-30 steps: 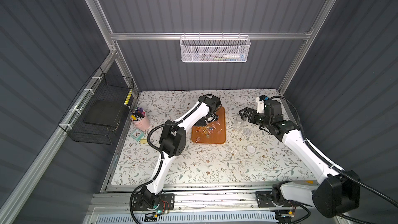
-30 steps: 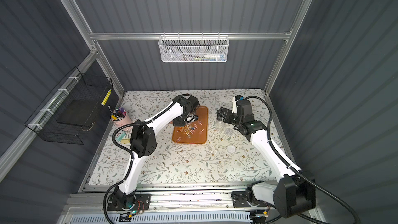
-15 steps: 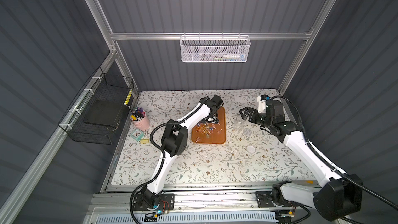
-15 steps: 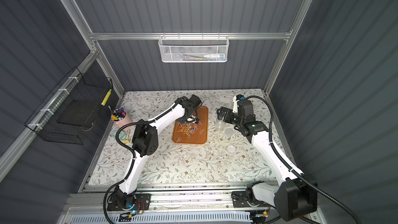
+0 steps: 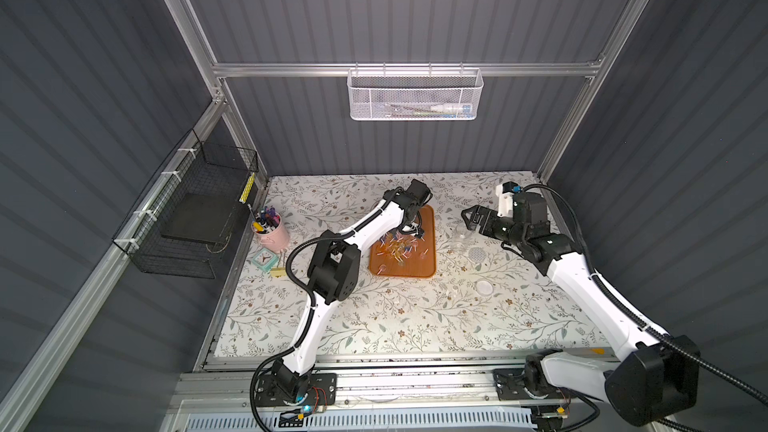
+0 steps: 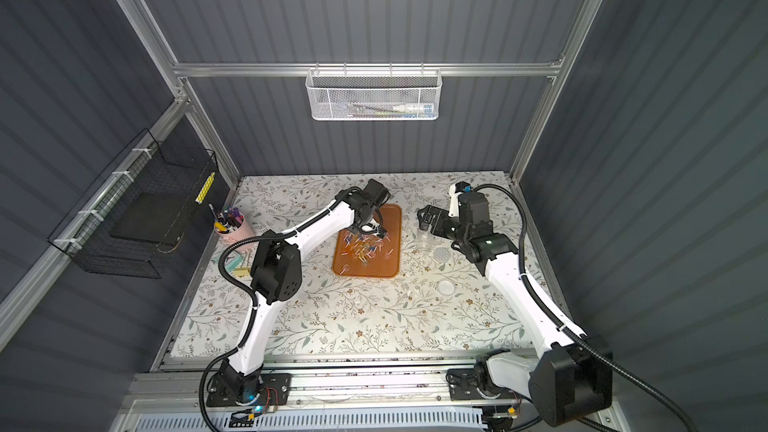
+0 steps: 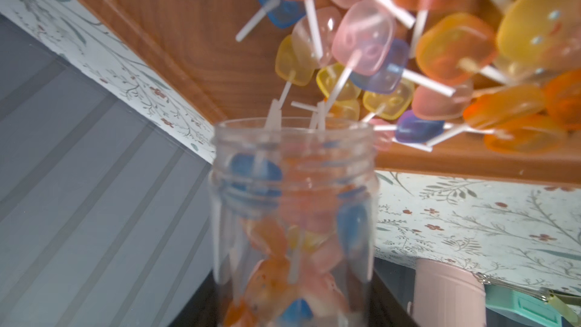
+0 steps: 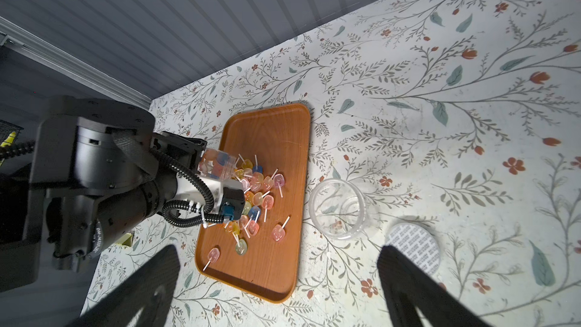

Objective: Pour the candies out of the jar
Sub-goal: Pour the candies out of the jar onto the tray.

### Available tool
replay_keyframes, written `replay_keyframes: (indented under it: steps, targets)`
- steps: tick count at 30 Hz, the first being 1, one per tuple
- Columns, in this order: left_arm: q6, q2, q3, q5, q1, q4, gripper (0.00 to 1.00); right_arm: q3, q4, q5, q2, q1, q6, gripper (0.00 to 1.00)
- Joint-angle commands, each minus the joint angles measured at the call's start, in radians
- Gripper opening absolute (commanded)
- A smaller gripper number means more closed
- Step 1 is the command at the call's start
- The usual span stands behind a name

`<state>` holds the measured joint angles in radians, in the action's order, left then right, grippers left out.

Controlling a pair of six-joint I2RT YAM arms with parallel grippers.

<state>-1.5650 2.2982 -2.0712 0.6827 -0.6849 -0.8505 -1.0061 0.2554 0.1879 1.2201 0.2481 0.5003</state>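
A floral-patterned table (image 8: 440, 58) holds an orange-brown wooden tray (image 8: 270, 133). The left gripper (image 5: 409, 222) reaches over the tray's far end, its fingers clamped on a small clear plastic jar (image 8: 220, 165). The jar is tipped, with its open mouth aimed down at the tray. A heap of candies (image 8: 257, 196) lies on the tray just below that mouth: tiny lollipops with translucent orange, pink, yellow and blue heads on short white sticks. A few single ones lie scattered toward the tray's near end. In the left wrist view, more candies show blurred inside the jar, and some sticks poke out past its rim.

On the table just beside the tray, on the right arm's side, stands a second clear jar (image 8: 342, 209), upright and wide-mouthed. A round white lid (image 8: 412, 246) lies flat near it, farther from the tray. The right gripper (image 5: 467, 221) hangs above this jar, fingers spread wide and holding nothing. A pink pen cup (image 5: 272, 232) stands well apart from the tray, on the left arm's side.
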Motion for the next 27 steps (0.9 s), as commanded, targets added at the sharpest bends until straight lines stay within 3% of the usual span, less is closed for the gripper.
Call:
replay_keyframes:
  steps: [1,14,18,21,24,27]
  targets:
    - [-0.107,-0.087,0.02,0.012,0.001,0.084,0.0,0.008,-0.011,0.009,0.001,-0.006,0.013,0.99]
    - [-0.232,-0.059,0.088,0.016,-0.005,0.12,0.0,0.019,-0.019,0.012,-0.006,-0.006,0.019,0.99]
    - [-0.304,-0.089,0.146,0.025,-0.006,0.207,0.0,0.018,-0.013,0.007,-0.01,-0.006,0.015,0.99]
    - [-0.387,-0.13,0.227,0.026,-0.002,0.379,0.0,0.018,-0.017,0.01,-0.007,-0.006,0.02,0.99]
    - [-0.381,-0.166,0.288,-0.005,0.002,0.506,0.0,0.019,-0.019,0.012,-0.007,-0.006,0.024,0.99]
    - [-0.384,-0.158,0.326,-0.002,0.001,0.495,0.0,0.024,-0.022,0.011,-0.013,-0.006,0.023,0.99]
